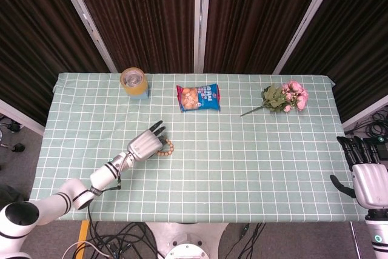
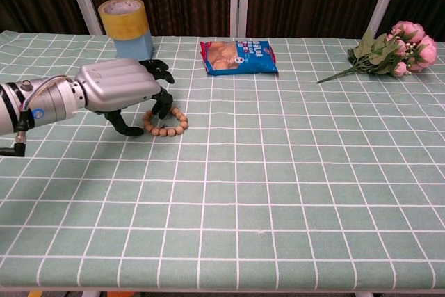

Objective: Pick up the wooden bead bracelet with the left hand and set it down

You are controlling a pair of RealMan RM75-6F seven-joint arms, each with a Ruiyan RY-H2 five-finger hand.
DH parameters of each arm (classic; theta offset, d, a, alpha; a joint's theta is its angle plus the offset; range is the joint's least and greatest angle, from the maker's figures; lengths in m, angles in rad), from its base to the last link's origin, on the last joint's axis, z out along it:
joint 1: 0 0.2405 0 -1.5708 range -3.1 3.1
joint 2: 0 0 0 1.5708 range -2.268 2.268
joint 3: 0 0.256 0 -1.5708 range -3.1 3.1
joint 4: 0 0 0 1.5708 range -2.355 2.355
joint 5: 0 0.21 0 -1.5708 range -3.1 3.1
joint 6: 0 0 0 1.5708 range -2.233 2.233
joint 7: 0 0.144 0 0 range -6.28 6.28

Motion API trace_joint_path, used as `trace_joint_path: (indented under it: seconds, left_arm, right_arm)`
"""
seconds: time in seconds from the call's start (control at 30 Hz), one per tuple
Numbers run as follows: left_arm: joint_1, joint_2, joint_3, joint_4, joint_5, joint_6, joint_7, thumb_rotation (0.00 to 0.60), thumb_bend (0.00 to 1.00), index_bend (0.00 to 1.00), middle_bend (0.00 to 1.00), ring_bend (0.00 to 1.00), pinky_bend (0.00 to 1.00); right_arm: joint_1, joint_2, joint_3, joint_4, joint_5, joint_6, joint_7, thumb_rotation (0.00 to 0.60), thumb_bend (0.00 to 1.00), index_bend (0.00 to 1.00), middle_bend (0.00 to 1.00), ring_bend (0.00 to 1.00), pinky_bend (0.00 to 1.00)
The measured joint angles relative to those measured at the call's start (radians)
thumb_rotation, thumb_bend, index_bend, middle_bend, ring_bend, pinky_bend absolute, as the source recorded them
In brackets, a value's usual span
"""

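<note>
The dark fingers of the left hand were curled downward over the far side of the wooden bead bracelet, one fingertip inside the ring, the thumb outside it on the cloth; whether they had actually clamped on the beads could not be told. In the head view the left hand sat just left of the bracelet, fingers reaching over it. The bracelet lay flat on the green checked tablecloth, toward the left of the middle of the table.

Behind the hand, near the far-left edge, a roll of yellow tape stood on a pale blue base. A blue snack bag lay farther back to the right of the bracelet, well apart from it. A bunch of pink flowers rested at the far right. Nothing stood between hand and bracelet.

The right hand hung off the right table edge, fingers straight and slightly apart, holding nothing.
</note>
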Motion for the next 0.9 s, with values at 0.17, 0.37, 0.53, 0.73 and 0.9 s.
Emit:
trace_joint_path:
  seconds: [0.17, 0.37, 0.53, 0.73, 0.9]
  left_arm:
    - [-0.005, -0.011, 0.017, 0.018, -0.003, 0.007, -0.007, 0.600, 0.26, 0.45, 0.47, 0.11, 0.05]
    - [-0.007, -0.023, 0.029, 0.031, -0.010, 0.010, -0.011, 0.600, 0.26, 0.48, 0.47, 0.11, 0.05]
    - [-0.005, -0.033, 0.040, 0.047, -0.018, 0.007, -0.027, 0.600, 0.29, 0.49, 0.48, 0.12, 0.05]
    - [-0.001, -0.043, 0.052, 0.063, -0.018, 0.022, -0.074, 0.600, 0.38, 0.54, 0.58, 0.21, 0.06]
    - [0.006, -0.046, 0.056, 0.071, -0.023, 0.040, -0.145, 0.600, 0.40, 0.56, 0.59, 0.23, 0.07]
  right_arm:
    - [-0.001, -0.002, 0.001, 0.002, -0.002, 0.004, 0.003, 0.600, 0.12, 0.00, 0.10, 0.00, 0.00]
    - [-0.003, -0.002, 0.001, 0.004, -0.002, 0.005, 0.011, 0.600, 0.12, 0.00, 0.10, 0.00, 0.00]
    - [-0.005, -0.003, 0.001, 0.006, -0.002, 0.006, 0.019, 0.600, 0.11, 0.00, 0.10, 0.00, 0.00]
    - [-0.004, -0.004, 0.001, 0.007, -0.002, 0.003, 0.025, 0.600, 0.11, 0.00, 0.10, 0.00, 0.00]
    - [-0.004, -0.003, 0.002, 0.006, -0.006, 0.008, 0.027, 0.600, 0.11, 0.00, 0.10, 0.00, 0.00]
